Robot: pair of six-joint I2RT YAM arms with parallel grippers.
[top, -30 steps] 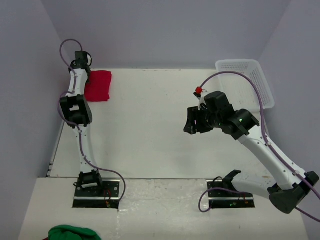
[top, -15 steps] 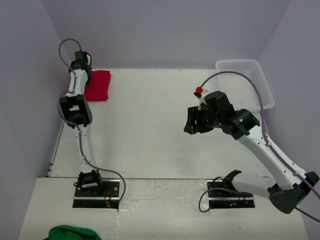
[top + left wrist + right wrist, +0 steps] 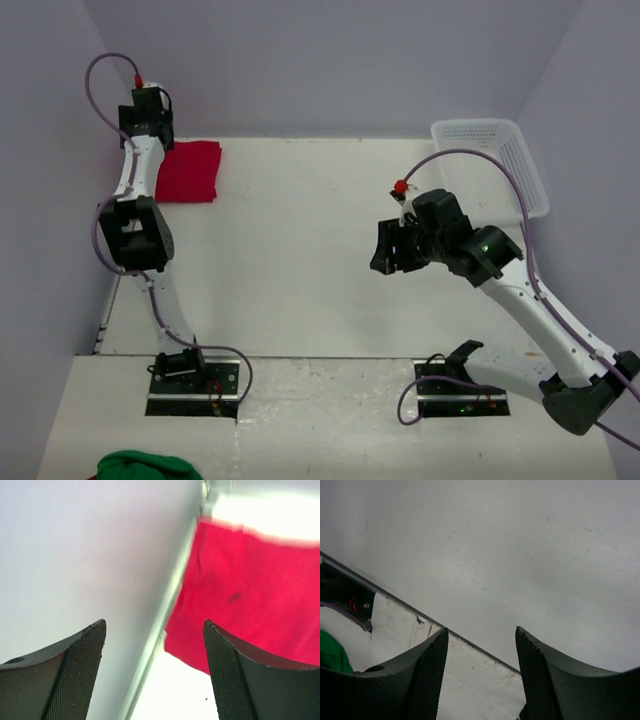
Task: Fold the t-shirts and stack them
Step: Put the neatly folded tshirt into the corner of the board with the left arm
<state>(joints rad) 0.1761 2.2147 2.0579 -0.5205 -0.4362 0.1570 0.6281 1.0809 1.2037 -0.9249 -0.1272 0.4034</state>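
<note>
A white plastic mesh basket (image 3: 478, 125) sits at the far right corner of the white table (image 3: 300, 270), close to the pale wall. A bundle of green cloth (image 3: 148, 466) lies at the near left edge.

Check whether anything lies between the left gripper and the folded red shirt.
Nothing visible does. The left gripper hangs open by the wall, and the shirt lies uncovered in plain sight just past its fingers.

Plain red t-shirt (image 3: 188, 171), white mesh basket (image 3: 478, 136), green cloth (image 3: 140, 466)
</note>
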